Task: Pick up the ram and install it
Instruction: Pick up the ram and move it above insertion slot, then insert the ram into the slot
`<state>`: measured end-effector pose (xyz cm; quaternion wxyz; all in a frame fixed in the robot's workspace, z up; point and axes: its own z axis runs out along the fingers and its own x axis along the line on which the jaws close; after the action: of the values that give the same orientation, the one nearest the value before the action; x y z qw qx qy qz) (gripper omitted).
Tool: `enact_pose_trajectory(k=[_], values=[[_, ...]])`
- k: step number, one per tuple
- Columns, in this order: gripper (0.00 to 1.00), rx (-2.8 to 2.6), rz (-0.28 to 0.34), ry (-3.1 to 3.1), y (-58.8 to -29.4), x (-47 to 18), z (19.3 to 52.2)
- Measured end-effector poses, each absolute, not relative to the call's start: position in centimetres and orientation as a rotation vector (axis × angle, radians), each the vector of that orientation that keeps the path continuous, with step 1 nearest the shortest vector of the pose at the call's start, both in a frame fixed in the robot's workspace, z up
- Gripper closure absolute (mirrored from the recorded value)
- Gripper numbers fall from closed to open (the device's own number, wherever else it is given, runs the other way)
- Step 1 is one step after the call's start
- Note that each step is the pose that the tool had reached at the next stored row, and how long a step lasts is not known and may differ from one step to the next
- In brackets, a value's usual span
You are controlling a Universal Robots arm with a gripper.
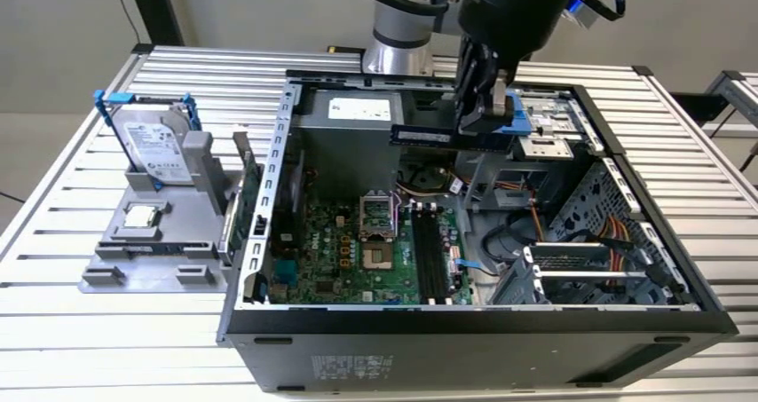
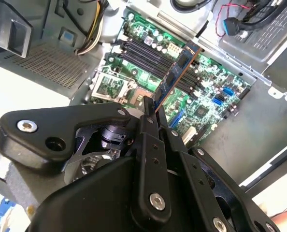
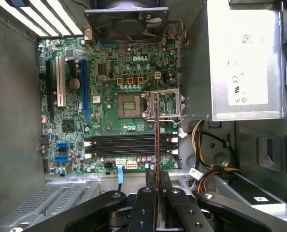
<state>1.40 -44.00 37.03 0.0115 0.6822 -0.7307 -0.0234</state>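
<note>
My gripper (image 1: 484, 118) is pinched on one end of the ram (image 1: 423, 136), with a finger pressed against each flat face. The rest of the stick juts sideways out of my grip. I judge I hold it by the end so that its long contact edge stays free and nothing of me comes between that edge and the board.

The ram hangs in the air above the open case (image 1: 284, 145), higher than its rim, touching nothing but my fingers. Down inside the case lies the motherboard (image 1: 355, 251). Its memory slots (image 3: 129, 145) look empty, their white end clips showing.

In the first wrist view the ram (image 3: 156, 130) shows edge-on as a thin line that runs across those slots, not along them. By my reading it is over the right part of the case but not lined up with a slot, so it is not installed.

The processor socket (image 3: 130, 105) beside the slots is bare, its metal frame flipped up.

Outside the case, beside its wall and well apart from me, a gray holder (image 1: 142, 264) keeps the hard drive (image 1: 154, 145) upright and the processor chip (image 1: 140, 214) flat.
</note>
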Motion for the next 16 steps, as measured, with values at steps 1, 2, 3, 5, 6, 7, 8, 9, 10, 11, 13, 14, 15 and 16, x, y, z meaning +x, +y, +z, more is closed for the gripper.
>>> enact_pose_trajectory(k=[1,2,3,5,6,7,8,9,10,11,13,14,15,16], values=[[1.0,2.128,-0.073,-2.279,-43.94,1.41,37.03],[1.0,2.128,-0.073,-2.279,-43.88,1.42,37.03],[1.0,2.128,-0.073,-2.279,-43.81,1.42,37.02],[1.0,2.128,-0.073,-2.279,-43.73,1.44,37.02],[1.0,2.128,-0.073,-2.279,-43.72,1.44,37.02],[1.0,2.128,-0.073,-2.279,-43.69,1.44,37.01],[1.0,2.128,-0.073,-2.279,-43.68,1.44,37.02],[1.0,2.128,-0.073,-2.279,-43.68,1.44,37.02],[1.0,2.128,-0.073,-2.279,-43.68,1.44,37.02],[1.0,2.128,-0.073,-2.279,-43.68,1.44,37.02],[1.0,2.128,-0.073,-2.279,-43.67,1.44,37.02],[1.0,2.128,-0.073,-2.279,-43.67,1.44,37.02],[1.0,2.128,-0.073,-2.279,-43.67,1.44,37.02],[1.0,2.128,-0.073,-2.279,-43.67,1.44,37.02]])
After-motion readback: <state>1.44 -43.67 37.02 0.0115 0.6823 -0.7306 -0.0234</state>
